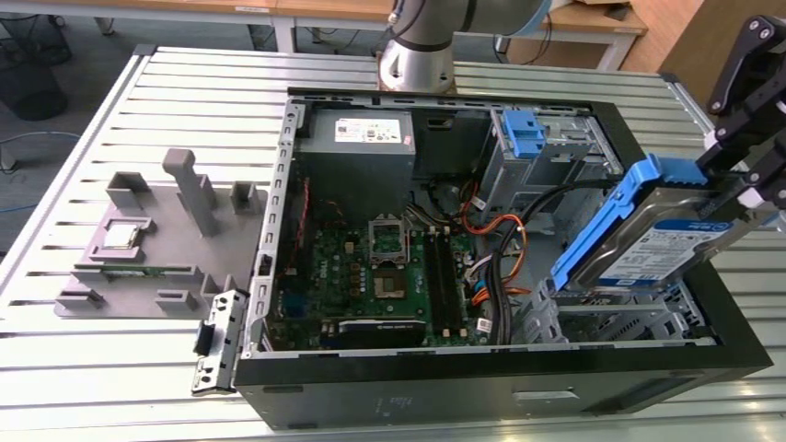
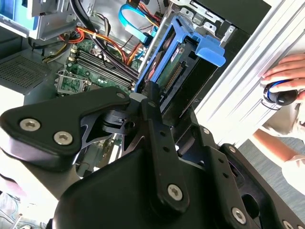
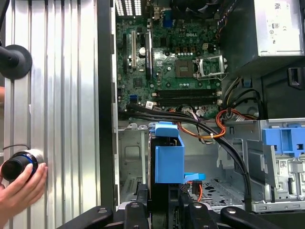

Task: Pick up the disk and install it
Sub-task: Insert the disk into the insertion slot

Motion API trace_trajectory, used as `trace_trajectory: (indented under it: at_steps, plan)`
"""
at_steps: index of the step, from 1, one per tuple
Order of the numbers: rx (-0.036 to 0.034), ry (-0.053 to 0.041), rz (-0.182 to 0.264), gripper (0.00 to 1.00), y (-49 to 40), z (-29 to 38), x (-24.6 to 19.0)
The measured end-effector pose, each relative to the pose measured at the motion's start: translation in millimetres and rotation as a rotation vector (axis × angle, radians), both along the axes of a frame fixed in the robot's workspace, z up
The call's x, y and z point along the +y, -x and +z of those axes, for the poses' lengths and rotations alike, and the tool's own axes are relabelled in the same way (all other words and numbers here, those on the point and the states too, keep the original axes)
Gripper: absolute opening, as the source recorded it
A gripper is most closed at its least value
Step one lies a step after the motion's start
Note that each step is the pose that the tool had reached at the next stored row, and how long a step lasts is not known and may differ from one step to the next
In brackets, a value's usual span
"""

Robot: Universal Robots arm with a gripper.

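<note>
Hand [image 1: 731,184] clamps disk [image 1: 651,241] by its upper end. Disk tilted, raised above computer case [image 1: 491,405], low end near drive bay [image 1: 614,318] inside case, not seated. Motherboard [image 1: 381,267] deeper in case. Judgement: pick done, install in hand; seating calls for squaring disk to bay.

The disk [image 1: 664,244] is silver, with a white and blue label and a blue frame. The gripper [image 1: 737,204] is black. The board [image 1: 368,276] is green inside the black case [image 1: 491,391]. At 9 o'clock from the case, the holder [image 1: 160,258] is grey. The table [image 1: 98,387] has silver stripes.
</note>
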State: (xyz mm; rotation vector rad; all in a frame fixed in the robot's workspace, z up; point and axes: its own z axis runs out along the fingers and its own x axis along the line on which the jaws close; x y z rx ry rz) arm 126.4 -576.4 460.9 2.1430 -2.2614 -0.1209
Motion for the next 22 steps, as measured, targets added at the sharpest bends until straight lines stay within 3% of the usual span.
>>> trace_trajectory:
  at_steps: [22]
  plan:
    - [-0.0002,-0.0002,0.022,0.35,-0.8,-4.9,-0.7]
